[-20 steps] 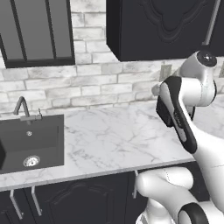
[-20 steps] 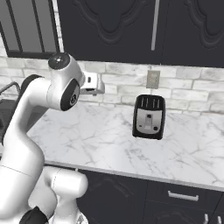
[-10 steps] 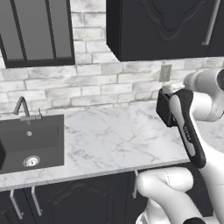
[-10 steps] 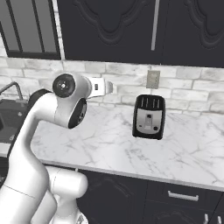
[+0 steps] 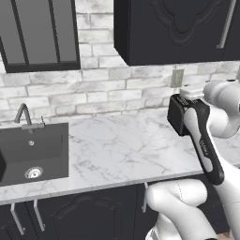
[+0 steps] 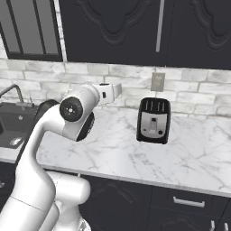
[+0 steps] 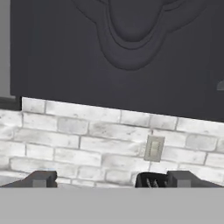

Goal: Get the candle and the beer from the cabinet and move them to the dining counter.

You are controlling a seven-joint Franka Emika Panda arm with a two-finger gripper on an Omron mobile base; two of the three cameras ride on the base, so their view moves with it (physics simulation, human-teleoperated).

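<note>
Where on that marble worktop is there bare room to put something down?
The widest free patch of worktop lies between the sink and the toaster. More bare marble lies right of the toaster. It is tightest behind the toaster, near the brick wall.

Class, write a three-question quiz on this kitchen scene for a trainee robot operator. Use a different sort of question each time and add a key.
1. True or false: the cabinet door is shut.
2. What stands on the worktop below the wall socket? A) a kettle B) a toaster C) a pan
3. Are the gripper fingers apart or together?

Key: 1 true; 2 B, the toaster; 3 apart, with nothing between them.
</note>
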